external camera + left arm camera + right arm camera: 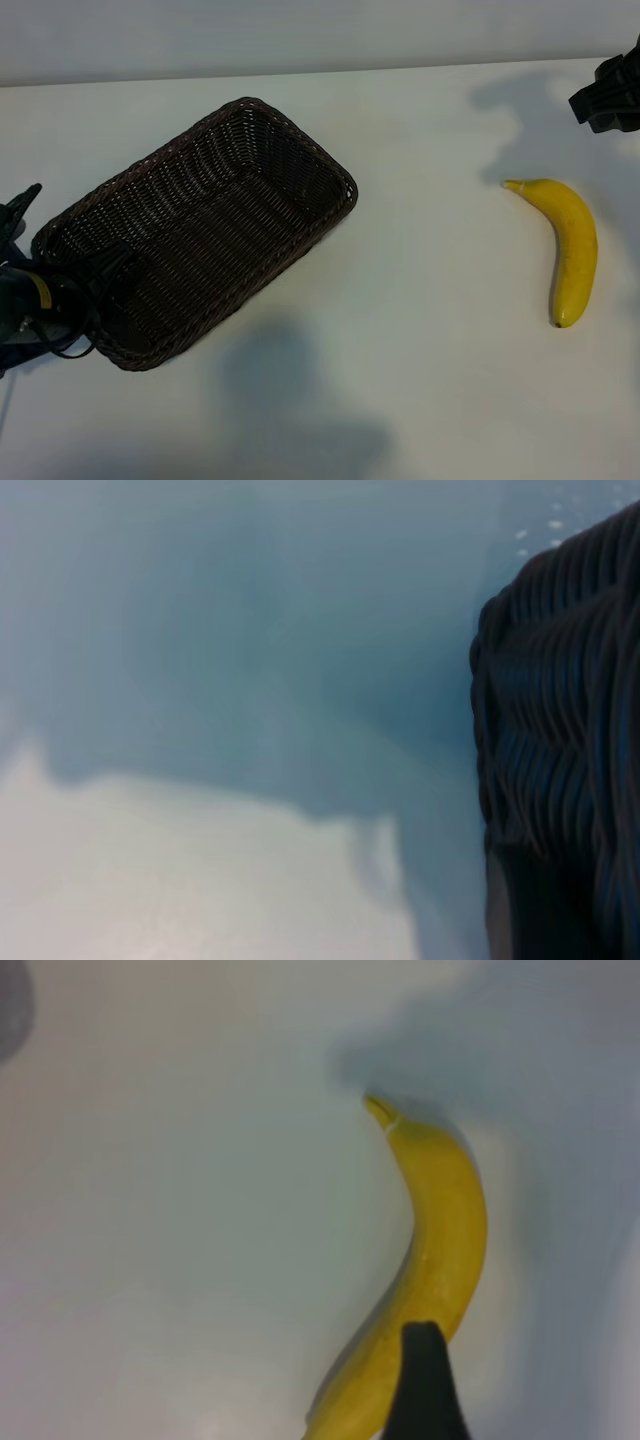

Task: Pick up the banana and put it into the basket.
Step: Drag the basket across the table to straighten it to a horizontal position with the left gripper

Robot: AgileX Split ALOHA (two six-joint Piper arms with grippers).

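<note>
The banana (572, 245) lies on the table (420, 350) well right of the basket (190, 235), stem toward the far edge, the wide-open right gripper (608, 95) high up, beyond and to the right of its stem end, while the left gripper (60, 300) pinches the basket's near rim.

There is one banana (569, 243), a single yellow fruit lying on one white table (420, 350). There is one basket (190, 230), dark brown and woven, and nothing can be counted inside it. Two robot arms show at the edges of the exterior view, one at the left (25, 300) by the basket's near corner and one at the upper right (610, 95), so the count stands at one fruit, one container, one table and two arms.
</note>
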